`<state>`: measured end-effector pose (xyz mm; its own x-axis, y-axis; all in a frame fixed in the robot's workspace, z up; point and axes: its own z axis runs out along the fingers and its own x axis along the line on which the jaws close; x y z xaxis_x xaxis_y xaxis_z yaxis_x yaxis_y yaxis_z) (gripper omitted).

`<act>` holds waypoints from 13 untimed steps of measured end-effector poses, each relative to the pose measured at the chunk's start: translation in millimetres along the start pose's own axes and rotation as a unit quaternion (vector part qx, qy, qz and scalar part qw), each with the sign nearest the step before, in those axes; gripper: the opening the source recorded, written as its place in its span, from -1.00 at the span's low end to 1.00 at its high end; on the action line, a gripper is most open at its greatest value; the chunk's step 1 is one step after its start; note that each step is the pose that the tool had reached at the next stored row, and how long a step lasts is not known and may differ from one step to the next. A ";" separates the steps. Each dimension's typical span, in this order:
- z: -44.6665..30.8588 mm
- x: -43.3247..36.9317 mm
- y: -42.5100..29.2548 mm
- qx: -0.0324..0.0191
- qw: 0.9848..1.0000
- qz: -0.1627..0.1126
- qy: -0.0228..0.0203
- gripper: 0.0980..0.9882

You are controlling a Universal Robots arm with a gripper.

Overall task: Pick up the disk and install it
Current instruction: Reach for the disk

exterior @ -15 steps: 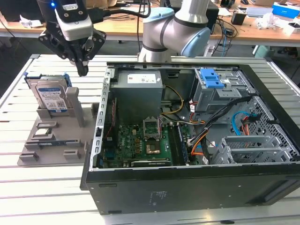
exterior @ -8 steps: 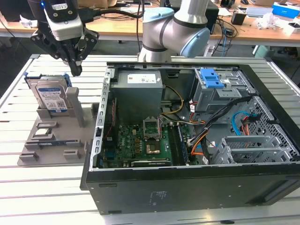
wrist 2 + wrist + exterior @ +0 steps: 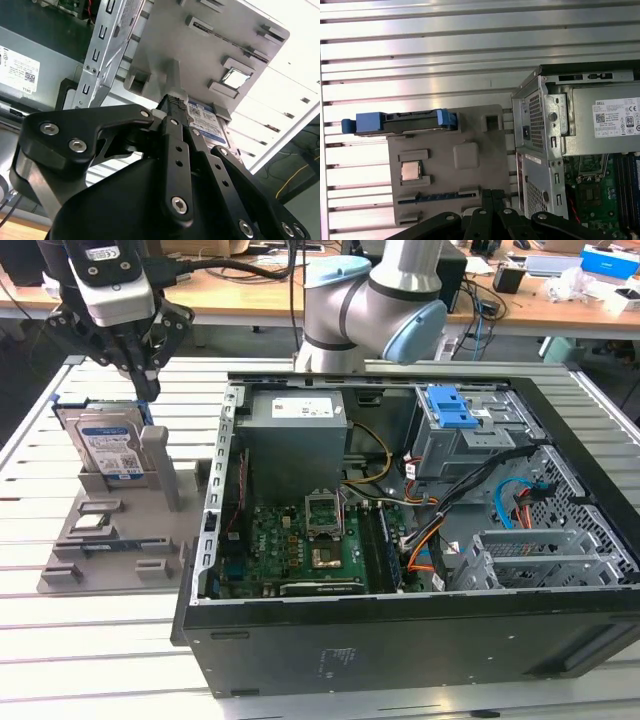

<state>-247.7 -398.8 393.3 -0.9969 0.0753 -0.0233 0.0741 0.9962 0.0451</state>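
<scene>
The disk [image 3: 108, 447] stands on edge in a slot of the grey fixture plate [image 3: 110, 560], at the exterior view's left; its silver face, white-and-blue label and blue frame show. My gripper [image 3: 148, 388] hangs just above the disk's top edge, near its corner beside the grey post [image 3: 157, 465]. Its fingers are shut together with nothing between them. In the first wrist view the disk [image 3: 400, 124] is seen edge-on, apart from the gripper [image 3: 492, 194]. In the second wrist view the fingertips [image 3: 175, 101] point at the disk [image 3: 207, 124].
An open computer case [image 3: 400, 640] lies at the exterior view's right, with a motherboard [image 3: 300, 540], a power supply [image 3: 295, 425], cables and a blue-latched drive bay [image 3: 455, 410]. A small square silver chip [image 3: 90, 523] sits on the fixture. The table is slatted metal.
</scene>
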 end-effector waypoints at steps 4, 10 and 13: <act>-0.2 6.6 -0.5 0.000 1.000 0.000 0.000 -0.98; -0.4 16.4 -1.2 0.000 1.000 0.000 0.000 -0.98; -0.7 24.3 -1.8 0.000 1.000 0.000 0.000 -0.98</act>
<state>-272.1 -398.8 393.3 -0.9969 0.0753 -0.0232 0.0742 0.9962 0.0450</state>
